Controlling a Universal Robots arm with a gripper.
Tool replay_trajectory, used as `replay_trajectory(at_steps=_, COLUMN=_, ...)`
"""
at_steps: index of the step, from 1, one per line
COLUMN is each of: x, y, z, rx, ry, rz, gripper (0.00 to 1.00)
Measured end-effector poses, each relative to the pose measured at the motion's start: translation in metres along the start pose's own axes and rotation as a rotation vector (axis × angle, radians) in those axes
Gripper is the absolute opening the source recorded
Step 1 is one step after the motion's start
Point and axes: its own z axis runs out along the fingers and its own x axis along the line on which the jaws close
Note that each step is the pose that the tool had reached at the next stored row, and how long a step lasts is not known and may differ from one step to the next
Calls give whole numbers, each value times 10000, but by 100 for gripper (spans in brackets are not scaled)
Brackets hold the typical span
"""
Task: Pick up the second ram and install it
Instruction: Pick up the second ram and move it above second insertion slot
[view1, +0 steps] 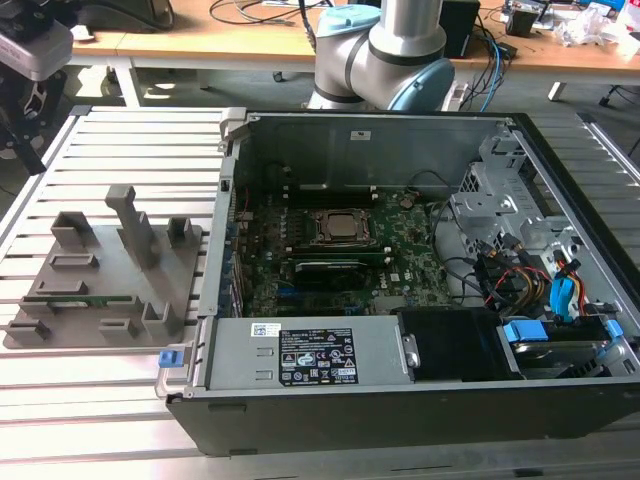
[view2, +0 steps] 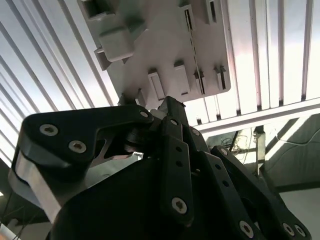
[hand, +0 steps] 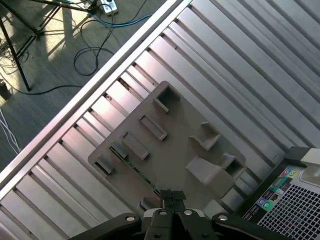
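The second ram (view1: 88, 299) is seated in the grey tray (view1: 105, 278), unpicked; the gripper (hand: 168, 193) is held above it, pressed together and empty.

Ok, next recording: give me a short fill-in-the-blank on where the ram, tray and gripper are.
1. The second ram, a long thin ____ stick, lies in the grey plastic slotted tray.
2. In the exterior view, that tray sits to the ____ of the open black computer case.
3. The black gripper hangs empty over the ____.
Missing words: green; left; tray.
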Motion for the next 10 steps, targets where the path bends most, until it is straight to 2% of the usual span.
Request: replay_trajectory(at_steps=10, x=0, y=0, z=0, rx=-28, ry=53, rz=-1179, gripper=11)
